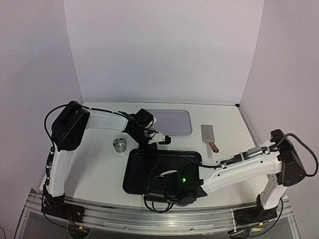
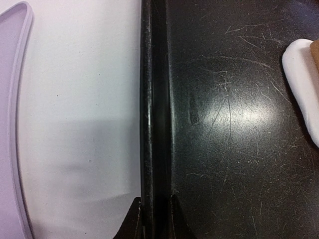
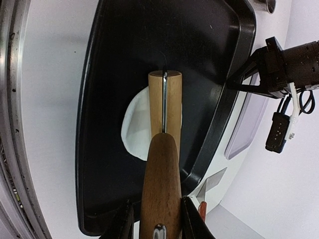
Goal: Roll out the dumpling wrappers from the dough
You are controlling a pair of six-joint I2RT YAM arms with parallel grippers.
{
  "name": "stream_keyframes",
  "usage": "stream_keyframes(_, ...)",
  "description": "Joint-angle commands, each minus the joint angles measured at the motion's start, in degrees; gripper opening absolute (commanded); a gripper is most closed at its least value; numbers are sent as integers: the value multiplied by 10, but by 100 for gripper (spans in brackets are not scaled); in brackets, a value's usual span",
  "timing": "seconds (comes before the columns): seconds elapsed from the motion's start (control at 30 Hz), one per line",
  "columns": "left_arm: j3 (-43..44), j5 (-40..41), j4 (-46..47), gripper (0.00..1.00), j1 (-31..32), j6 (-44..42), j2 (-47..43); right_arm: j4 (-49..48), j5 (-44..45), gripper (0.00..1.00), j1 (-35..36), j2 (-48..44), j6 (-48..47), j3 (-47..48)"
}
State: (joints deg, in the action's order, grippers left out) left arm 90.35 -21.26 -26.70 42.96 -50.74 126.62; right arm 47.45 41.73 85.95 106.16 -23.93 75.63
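Rolling pin [image 3: 164,114], clenched in the right pincer [image 3: 157,219], lies on the flattened dough [image 3: 134,127] in the black tray [image 3: 199,45], whose rim the left pincer [image 2: 154,211] clamps; roll with light, even strokes, tray pinned.

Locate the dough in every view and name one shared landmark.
Top external: dough, a white sliver low in the centre.
Left wrist: dough at the upper right edge.
Right wrist: dough at centre, partly under the rolling pin.
Shared landmark: the black tray it lies on.

White table [image 1: 94,164], plain white backdrop walls [image 1: 164,50] (faintly lilac), even light
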Motion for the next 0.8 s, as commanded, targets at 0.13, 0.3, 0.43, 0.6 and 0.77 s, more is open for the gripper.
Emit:
stream_keyframes(0.13,13,81,34,0,-9,-39,15,107,-121,0,60,-26,146,-61)
stream_keyframes(0.3,15,80,35,0,-13,-42,16,135,-106,0,72,-24,193,-58)
stream_keyframes(0.43,15,80,34,0,-15,-45,16,147,-71,0,72,-53,197,-46)
stream_keyframes(0.6,17,80,36,0,-14,-43,18,161,-16,0,55,-78,152,35)
stream_keyframes(0.77,16,80,36,0,-15,-41,15,156,14,0,26,-77,79,120)
